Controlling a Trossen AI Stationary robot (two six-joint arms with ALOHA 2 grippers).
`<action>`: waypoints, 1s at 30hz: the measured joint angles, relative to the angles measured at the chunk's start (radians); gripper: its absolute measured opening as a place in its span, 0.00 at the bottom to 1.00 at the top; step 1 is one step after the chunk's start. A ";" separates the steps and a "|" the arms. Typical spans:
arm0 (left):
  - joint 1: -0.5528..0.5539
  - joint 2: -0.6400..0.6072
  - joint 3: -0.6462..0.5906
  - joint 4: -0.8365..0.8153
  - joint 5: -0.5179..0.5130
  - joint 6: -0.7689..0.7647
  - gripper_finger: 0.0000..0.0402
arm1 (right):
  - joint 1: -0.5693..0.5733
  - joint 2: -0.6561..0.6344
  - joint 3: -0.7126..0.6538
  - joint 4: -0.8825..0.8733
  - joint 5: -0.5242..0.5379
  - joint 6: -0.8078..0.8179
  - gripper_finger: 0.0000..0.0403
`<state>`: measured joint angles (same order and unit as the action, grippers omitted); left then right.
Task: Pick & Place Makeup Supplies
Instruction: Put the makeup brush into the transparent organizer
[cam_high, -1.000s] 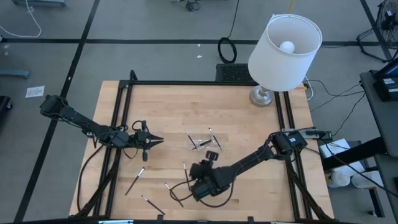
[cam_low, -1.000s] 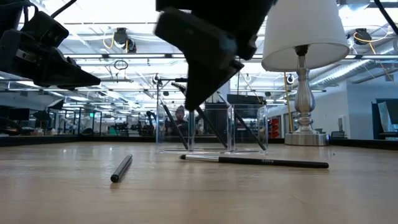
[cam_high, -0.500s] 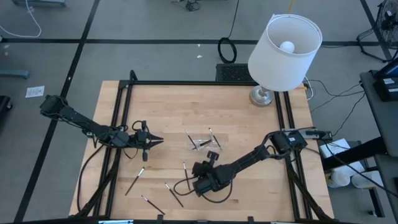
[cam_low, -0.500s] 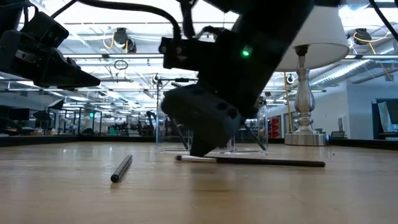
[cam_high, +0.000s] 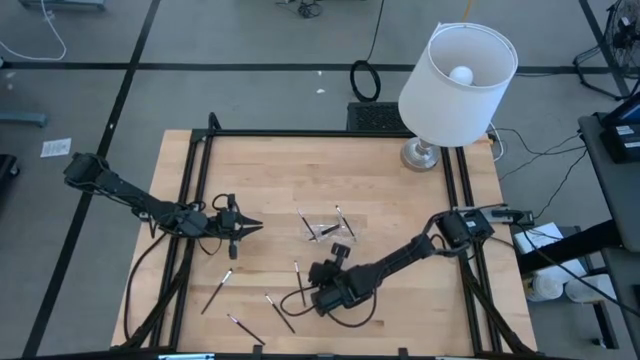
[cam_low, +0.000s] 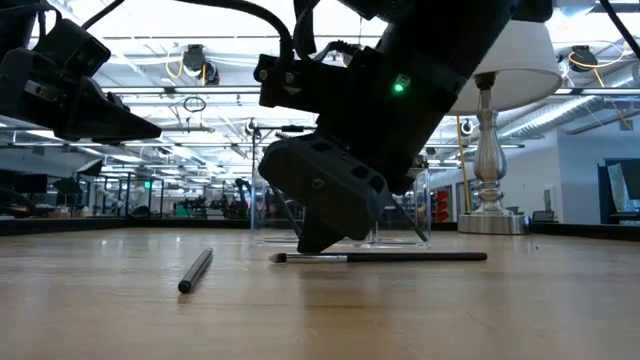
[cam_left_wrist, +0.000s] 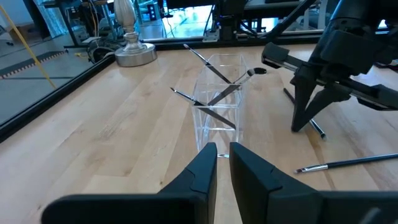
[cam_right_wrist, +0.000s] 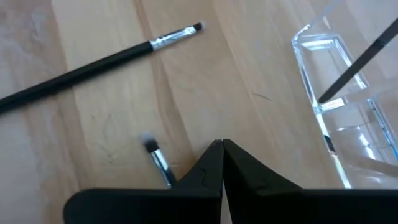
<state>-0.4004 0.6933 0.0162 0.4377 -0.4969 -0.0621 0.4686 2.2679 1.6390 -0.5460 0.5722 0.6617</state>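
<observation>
Clear tray (cam_high: 330, 229) mid-desk holds a few makeup brushes (cam_left_wrist: 217, 96); judged early-to-middle progress. Loose brushes (cam_high: 217, 289) lie scattered across the front of the desk (cam_high: 280, 170), four or so to go. Right tool (cam_high: 312, 297): fingers together, down at a brush (cam_low: 380, 257) on the wood, empty. Left tool (cam_high: 258, 226): nearly together, empty, waiting left of tray. Lamp (cam_high: 458, 85) crowds back right; black frame rails bound both sides; middle open.

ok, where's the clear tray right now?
High view: the clear tray sits mid-table with several brushes in it, between the two arms, just beyond the right end effector and right of the left end effector.
</observation>
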 joint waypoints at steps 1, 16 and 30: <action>0.000 0.000 0.000 0.000 0.000 -0.001 0.13 | 0.003 0.001 0.000 0.003 0.000 0.000 0.00; 0.000 0.000 0.000 0.000 0.000 -0.001 0.13 | 0.018 -0.030 -0.004 0.087 -0.025 -0.132 0.01; 0.000 0.000 0.000 0.000 0.001 -0.004 0.13 | 0.019 -0.103 -0.001 0.104 -0.298 -0.389 0.29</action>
<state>-0.4007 0.6935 0.0162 0.4377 -0.4961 -0.0664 0.4873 2.1653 1.6379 -0.4418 0.2744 0.2725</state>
